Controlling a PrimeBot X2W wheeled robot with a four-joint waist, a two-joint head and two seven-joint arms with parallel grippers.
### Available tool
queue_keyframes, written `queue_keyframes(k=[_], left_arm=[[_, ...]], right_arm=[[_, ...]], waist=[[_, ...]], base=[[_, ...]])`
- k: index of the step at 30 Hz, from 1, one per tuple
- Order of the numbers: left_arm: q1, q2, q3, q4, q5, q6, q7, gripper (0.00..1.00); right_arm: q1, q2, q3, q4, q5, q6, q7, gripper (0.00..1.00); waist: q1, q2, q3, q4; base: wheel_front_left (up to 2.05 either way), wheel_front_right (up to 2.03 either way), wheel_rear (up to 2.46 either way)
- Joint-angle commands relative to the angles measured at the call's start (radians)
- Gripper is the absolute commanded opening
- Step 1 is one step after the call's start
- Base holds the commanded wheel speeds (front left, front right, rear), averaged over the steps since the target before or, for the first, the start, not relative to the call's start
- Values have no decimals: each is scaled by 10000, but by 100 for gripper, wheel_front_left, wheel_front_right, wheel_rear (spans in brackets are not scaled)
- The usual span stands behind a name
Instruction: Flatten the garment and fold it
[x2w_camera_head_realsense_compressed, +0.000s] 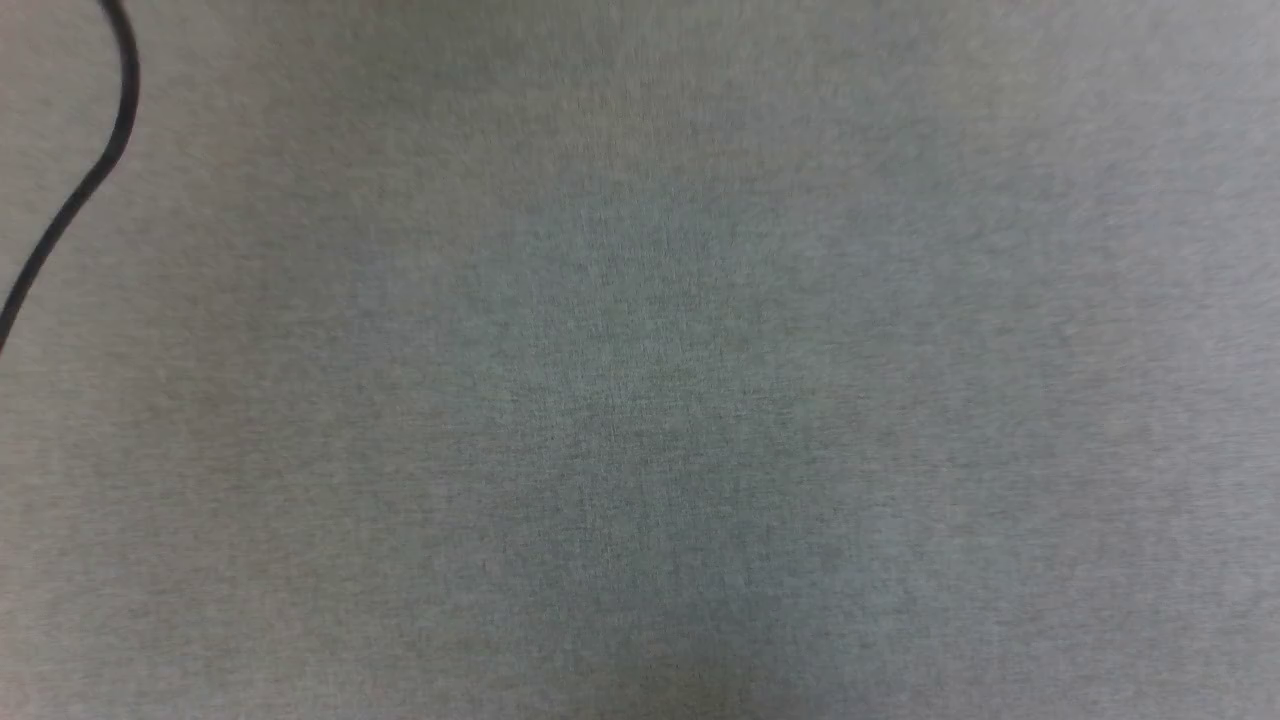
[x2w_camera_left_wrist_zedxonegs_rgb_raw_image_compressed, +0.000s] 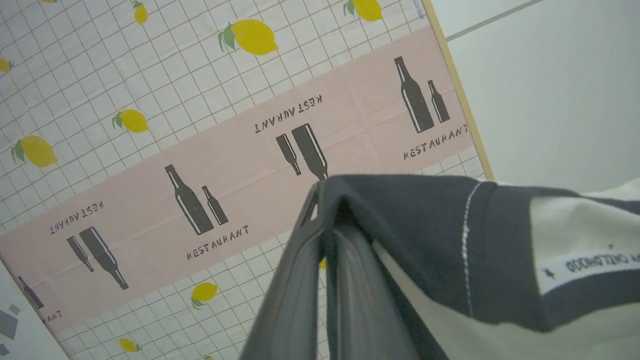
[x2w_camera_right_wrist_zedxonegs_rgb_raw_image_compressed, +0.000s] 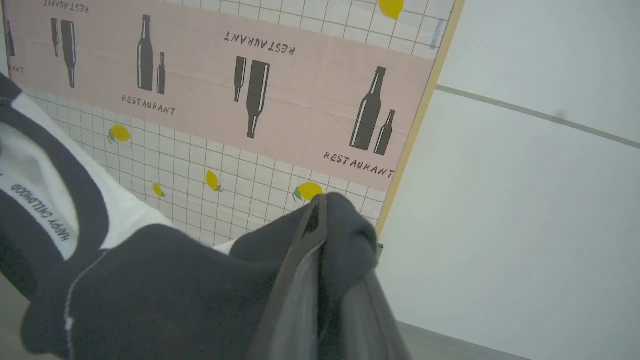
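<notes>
Clearly the garment (x2w_camera_left_wrist_zedxonegs_rgb_raw_image_compressed: 425, 215) is mine at both ends. In the left wrist view its black sleeve cloth wraps the tips of my left gripper (x2w_camera_left_wrist_zedxonegs_rgb_raw_image_compressed: 322, 197) at the centre of the frame, and the jaws are pressed together on that fold. From there the shirt runs off to the lower right, black first, then white body cloth. In the right wrist view the garment (x2w_camera_right_wrist_zedxonegs_rgb_raw_image_compressed: 165, 280) fills the lower left, and a bunched black wad of it is pinched tight in my right gripper (x2w_camera_right_wrist_zedxonegs_rgb_raw_image_compressed: 324, 212) at lower centre.

A white neck label (x2w_camera_right_wrist_zedxonegs_rgb_raw_image_compressed: 40, 212) sewn inside the black neckband reads "HAPPY CHILDHOOD". The left wrist view shows the same label (x2w_camera_left_wrist_zedxonegs_rgb_raw_image_compressed: 590, 262) upside down at the right edge, its first letters cut off.

Behind the shirt lies a tablecloth (x2w_camera_left_wrist_zedxonegs_rgb_raw_image_compressed: 100, 75), a white grid scattered with yellow lemons (x2w_camera_left_wrist_zedxonegs_rgb_raw_image_compressed: 252, 36). A pink band (x2w_camera_left_wrist_zedxonegs_rgb_raw_image_compressed: 240, 165) crosses it, printed with dark bottles and the word "RESTAURANT" over and over. A pale wooden table edge (x2w_camera_right_wrist_zedxonegs_rgb_raw_image_compressed: 417, 125) borders the cloth, and beyond it is a light floor (x2w_camera_right_wrist_zedxonegs_rgb_raw_image_compressed: 525, 200) with one thin seam line.

The head view shows a plain grey surface (x2w_camera_head_realsense_compressed: 640, 400) of fine weave, with a black cable (x2w_camera_head_realsense_compressed: 118, 130) curving at the upper left.
</notes>
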Motion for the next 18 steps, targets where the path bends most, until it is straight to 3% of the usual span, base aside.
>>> queue_keyframes(k=[1, 8, 11, 14, 18], left_arm=[[-196, -64, -83, 232, 154, -50, -298, 0], [37, 107, -667, 1339, 518, -555, -1687, 0], [427, 313, -1099, 1520, 571, -1131, -1919, 0], [1114, 628, -1630, 1163, 716, -1634, -2332, 0], [2577, 665, -1970, -108, 495, -1489, -2616, 0]], right_arm=[[-192, 12, -73, 264, -183, -13, -227, 0], [-166, -126, 107, 1406, -561, -13, -1282, 0], [128, -425, 515, 1511, -215, -13, -1609, 0], [780, -999, 1097, 1130, 412, -13, -1806, 0], [2239, -1930, 1380, -233, 1470, -13, -1662, 0]], waist=[[-2, 0, 1114, 132], [-2, 0, 2070, 301], [-2, 0, 2235, 380], [-2, 0, 2151, 469], [-2, 0, 1826, 729]], base=[[0, 0, 0], [0, 0, 0], [0, 0, 0], [0, 0, 0], [0, 0, 0]])
